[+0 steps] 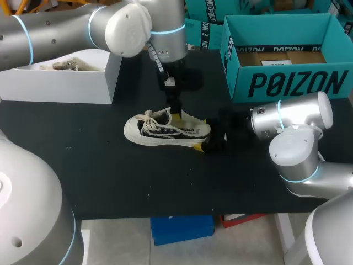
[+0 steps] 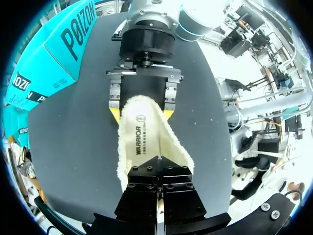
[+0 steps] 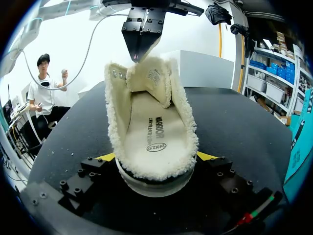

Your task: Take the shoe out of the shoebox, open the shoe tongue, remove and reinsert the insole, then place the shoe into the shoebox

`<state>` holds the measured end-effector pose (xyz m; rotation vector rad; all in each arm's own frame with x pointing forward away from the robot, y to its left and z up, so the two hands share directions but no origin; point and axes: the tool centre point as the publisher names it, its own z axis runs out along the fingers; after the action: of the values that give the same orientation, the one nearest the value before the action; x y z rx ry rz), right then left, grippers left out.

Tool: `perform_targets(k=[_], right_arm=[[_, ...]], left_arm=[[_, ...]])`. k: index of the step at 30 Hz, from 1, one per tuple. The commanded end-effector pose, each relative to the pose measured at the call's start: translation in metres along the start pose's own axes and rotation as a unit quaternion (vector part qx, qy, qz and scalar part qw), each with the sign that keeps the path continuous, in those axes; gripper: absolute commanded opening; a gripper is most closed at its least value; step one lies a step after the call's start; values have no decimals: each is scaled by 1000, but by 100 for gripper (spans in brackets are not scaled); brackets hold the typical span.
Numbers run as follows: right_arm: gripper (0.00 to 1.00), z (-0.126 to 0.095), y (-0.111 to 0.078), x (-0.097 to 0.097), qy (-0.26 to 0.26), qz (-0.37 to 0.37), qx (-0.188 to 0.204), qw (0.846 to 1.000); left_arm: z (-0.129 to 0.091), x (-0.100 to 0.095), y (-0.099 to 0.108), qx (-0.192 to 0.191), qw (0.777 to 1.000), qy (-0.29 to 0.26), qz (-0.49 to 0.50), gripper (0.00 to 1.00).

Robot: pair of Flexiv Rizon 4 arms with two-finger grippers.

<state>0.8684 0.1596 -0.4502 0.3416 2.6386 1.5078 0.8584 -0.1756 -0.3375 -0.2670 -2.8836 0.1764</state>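
Item: shoe (image 1: 165, 131). Out of its box, resting on its sole on the black table (image 1: 110, 176) between our two arms, toe toward our left, laces loose

Item: shoebox (image 1: 287, 83). Teal, open, at the far right of the table, well apart from the shoe, with no shoe inside

Item: white box (image 1: 60, 85). Far left of the table, open

Item: right pincer (image 1: 212, 139). At the heel, with a yellow tip pressed to each side of it; we count it as clamped on the shoe to steady it

Item: left pincer (image 3: 138, 56). Above the shoe's opening, fingers drawn together on the upper edge of the tongue (image 3: 151, 78), which stands lifted toward the toe

Item: insole (image 3: 154, 132). In place, lying flat inside the shoe, its printed face fully exposed

Step in hand, as we judge it: opening the tongue, nearly done. The shoe is already out of the box

Next move calls for: one pincer to catch the insole's heel edge and peel it up while the other holds the shoe down. The left must release the tongue first, or we must swap roles

Risk: the tongue may drop back over the opening
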Motion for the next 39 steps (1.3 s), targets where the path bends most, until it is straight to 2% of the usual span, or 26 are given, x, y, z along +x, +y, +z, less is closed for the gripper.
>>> perform_targets(k=[1, 11, 17, 26, 32, 39], right_arm=[[0, 8, -3, -2, -2, 1, 2, 1000], [0, 8, -3, -2, -2, 1, 2, 1000], [0, 8, -3, -2, -2, 1, 2, 1000], [0, 8, -3, -2, -2, 1, 2, 1000], [0, 8, -3, -2, -2, 1, 2, 1000], [0, 8, -3, -2, -2, 1, 2, 1000]], left_arm=[[-4, 0, -2, -6, 1000, 0, 0, 0], [-4, 0, -2, -6, 1000, 0, 0, 0], [12, 8, 1, -5, 1000, 10, 7, 0], [13, 20, 10, -15, 1000, 11, -5, 0], [27, 24, 12, -26, 999, 20, -10, 0], [42, 20, 14, -39, 999, 29, -18, 0]])
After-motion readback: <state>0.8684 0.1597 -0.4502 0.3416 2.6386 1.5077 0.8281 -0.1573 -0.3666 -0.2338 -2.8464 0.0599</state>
